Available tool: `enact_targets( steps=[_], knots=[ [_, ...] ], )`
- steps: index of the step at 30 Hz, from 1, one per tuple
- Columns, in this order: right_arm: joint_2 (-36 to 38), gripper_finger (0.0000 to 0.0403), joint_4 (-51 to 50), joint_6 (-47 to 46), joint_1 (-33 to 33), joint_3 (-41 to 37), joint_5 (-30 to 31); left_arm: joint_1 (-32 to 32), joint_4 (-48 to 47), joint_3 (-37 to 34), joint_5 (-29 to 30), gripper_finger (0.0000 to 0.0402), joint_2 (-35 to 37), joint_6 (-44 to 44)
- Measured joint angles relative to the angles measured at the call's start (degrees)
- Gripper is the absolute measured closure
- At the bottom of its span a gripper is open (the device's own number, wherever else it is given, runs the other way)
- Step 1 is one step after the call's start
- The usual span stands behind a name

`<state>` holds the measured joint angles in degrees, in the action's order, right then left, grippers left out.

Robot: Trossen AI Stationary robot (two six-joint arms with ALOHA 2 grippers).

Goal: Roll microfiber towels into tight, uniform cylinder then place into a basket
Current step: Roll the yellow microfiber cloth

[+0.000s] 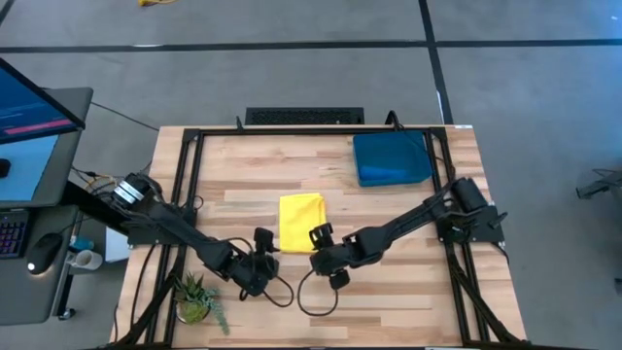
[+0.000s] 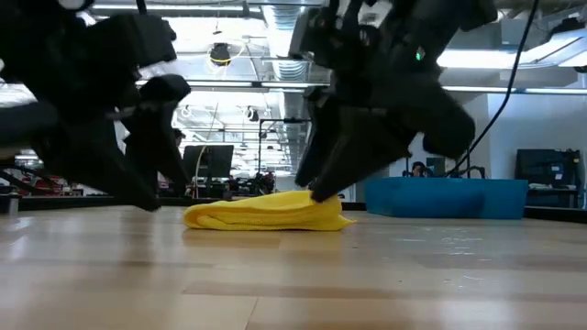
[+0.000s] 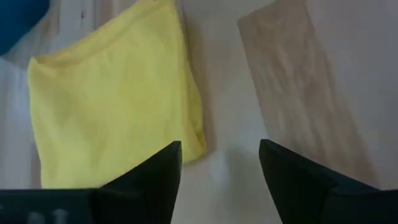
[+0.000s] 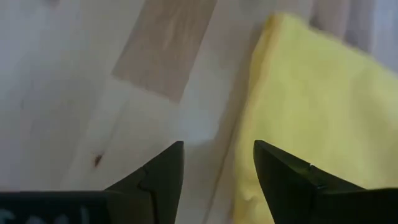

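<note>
Yellow microfiber towel (image 1: 301, 222), folded flat, lies mid-table, with the teal basket (image 1: 392, 158) at its 1 o'clock. Left gripper (image 1: 262, 243) at 7 o'clock and right gripper (image 1: 320, 236) at 5 o'clock flank its near corners, jaws spread, empty, apparently poised to start rolling.

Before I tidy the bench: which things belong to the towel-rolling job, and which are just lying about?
Job: yellow microfiber towel; teal basket.
Lying about: small potted plant; keyboard; white cup.
</note>
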<state>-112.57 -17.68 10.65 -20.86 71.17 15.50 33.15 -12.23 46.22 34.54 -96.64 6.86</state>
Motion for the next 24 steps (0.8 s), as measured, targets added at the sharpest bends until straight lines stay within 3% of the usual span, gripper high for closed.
enact_targets(
  steps=[7,24],
  knots=[
    [-0.3,0.0191,-0.7,-0.7,0.3,0.0,1.5,-0.8,1.8,0.0,6.4,0.0191,-3.7,-1.4],
    [-4.4,0.0197,-4.4,-3.4,3.1,0.1,2.6,-6.0,2.2,0.1,-0.8,0.0191,-3.8,-4.9]
  ],
)
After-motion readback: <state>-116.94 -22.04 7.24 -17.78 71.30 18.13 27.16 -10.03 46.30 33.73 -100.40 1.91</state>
